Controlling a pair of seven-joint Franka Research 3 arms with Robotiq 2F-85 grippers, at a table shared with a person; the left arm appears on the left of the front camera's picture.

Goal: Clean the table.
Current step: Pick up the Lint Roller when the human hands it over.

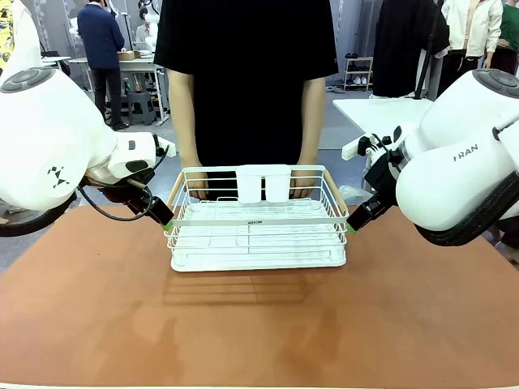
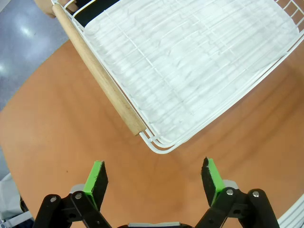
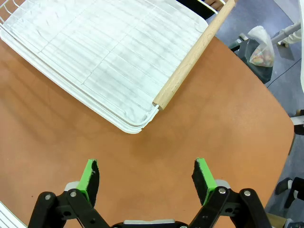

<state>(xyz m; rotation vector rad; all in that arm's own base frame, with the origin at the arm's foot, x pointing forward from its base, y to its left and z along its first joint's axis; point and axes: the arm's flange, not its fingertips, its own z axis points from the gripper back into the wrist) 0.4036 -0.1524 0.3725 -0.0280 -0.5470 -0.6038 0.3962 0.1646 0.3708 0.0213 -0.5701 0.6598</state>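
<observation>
Backing away from the rack, let go at the far edge of the surface (image 1: pixel 259 332) spread beneath both arms, left fingers (image 2: pixel 96 179) and right fingers (image 3: pixel 90 175) wide open, empty, just short of its wooden handles (image 2: pixel 99 76); next, probably drawing both open grippers up and away, leaving the rack there.

The left arm (image 1: pixel 49 138) and right arm (image 1: pixel 462 162) wear bulbous, glossy white shells with round grey joint caps (image 1: pixel 26 78). Grey "FRAN" lettering (image 1: pixel 465 152) marks the right arm, and a dark geometric logo (image 1: pixel 57 177) marks the left. A black cable (image 1: pixel 105 212) loops beneath the left wrist. The left gripper (image 2: pixel 153 168) and right gripper (image 3: pixel 146 166) are black linkages with silver screws (image 2: pixel 50 198) and green pads (image 2: pixel 95 175). The person wears a black short-sleeved T-shirt (image 1: pixel 246 73).
</observation>
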